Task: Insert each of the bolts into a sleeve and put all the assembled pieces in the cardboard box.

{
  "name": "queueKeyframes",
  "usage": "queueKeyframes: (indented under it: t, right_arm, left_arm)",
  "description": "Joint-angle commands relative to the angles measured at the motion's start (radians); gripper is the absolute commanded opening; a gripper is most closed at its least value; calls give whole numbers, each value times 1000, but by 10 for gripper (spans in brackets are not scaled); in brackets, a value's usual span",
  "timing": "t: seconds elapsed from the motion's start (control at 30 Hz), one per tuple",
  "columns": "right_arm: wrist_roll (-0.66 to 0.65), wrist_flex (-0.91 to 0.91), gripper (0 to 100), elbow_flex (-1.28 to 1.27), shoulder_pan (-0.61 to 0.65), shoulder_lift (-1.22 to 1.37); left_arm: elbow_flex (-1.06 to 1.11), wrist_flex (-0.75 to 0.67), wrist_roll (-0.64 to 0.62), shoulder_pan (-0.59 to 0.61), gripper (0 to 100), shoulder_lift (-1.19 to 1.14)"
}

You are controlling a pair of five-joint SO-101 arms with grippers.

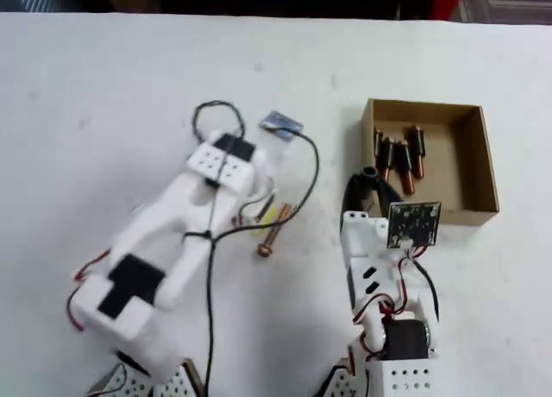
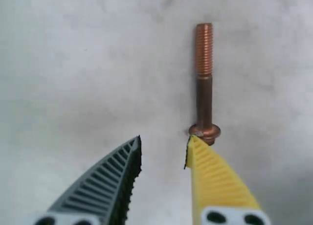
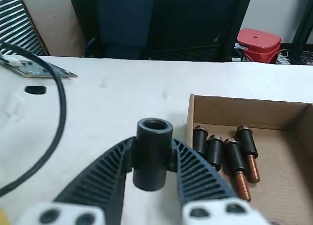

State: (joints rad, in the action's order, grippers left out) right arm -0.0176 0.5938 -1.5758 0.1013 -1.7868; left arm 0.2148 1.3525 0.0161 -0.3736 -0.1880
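Note:
A copper bolt [image 2: 204,83] lies flat on the white table, also visible as the bolt [image 1: 272,233] beside the left arm in the high view. My left gripper [image 2: 163,146] is open just behind the bolt's flanged head, its yellow fingertip [image 2: 195,146] touching the head. My right gripper [image 3: 153,159] is shut on a black sleeve [image 3: 153,151], held upright with its bore facing up, just left of the cardboard box [image 1: 474,164]. Inside the box lie several assembled pieces [image 1: 398,158], sleeves with copper bolt ends sticking out [image 3: 230,159].
A small blue circuit board [image 1: 280,125] and a looping black cable [image 1: 306,168] belong to the left arm's wrist camera. The table's far edge meets dark furniture and a red container [image 3: 258,41].

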Motion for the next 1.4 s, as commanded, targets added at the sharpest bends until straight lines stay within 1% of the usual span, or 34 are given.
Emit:
queueKeyframes:
  t: [0.0, 0.07, 0.17, 0.3, 0.5, 0.6, 0.8, 0.97, 1.0, 1.2, 1.37]
  right_arm:
    - [6, -25, 17, 11, -8, -12]
    - [6, -25, 17, 11, -8, -12]
    - [6, -25, 17, 11, -10, -12]
    - [6, -25, 17, 11, -10, -12]
    - [6, -25, 17, 11, -10, -12]
    - [6, -25, 17, 11, -10, -12]
    - [5, -25, 17, 11, -10, -12]
    - [5, -25, 17, 11, -10, -12]
    - [5, -25, 17, 11, -10, -12]
    - [5, -25, 17, 11, -10, -12]
    - [5, -25, 17, 11, -10, -12]
  left_arm:
    - [-206, 158, -15, -77, 180, -56]
    - [-250, 172, -20, -82, 180, -81]
    - [-281, 161, -68, -84, 181, -134]
    - [-298, 152, -77, -85, 181, -217]
    - [-321, 84, -83, -87, 181, -283]
    - [-319, 69, -121, -88, 181, -297]
    - [-319, 71, -127, -143, 177, -341]
    - [-313, 35, -124, -131, 176, -406]
    - [-319, 35, -124, -130, 167, -417]
    - [-321, 43, -121, -143, 29, -424]
    - [-311, 44, -126, -137, 24, -430]
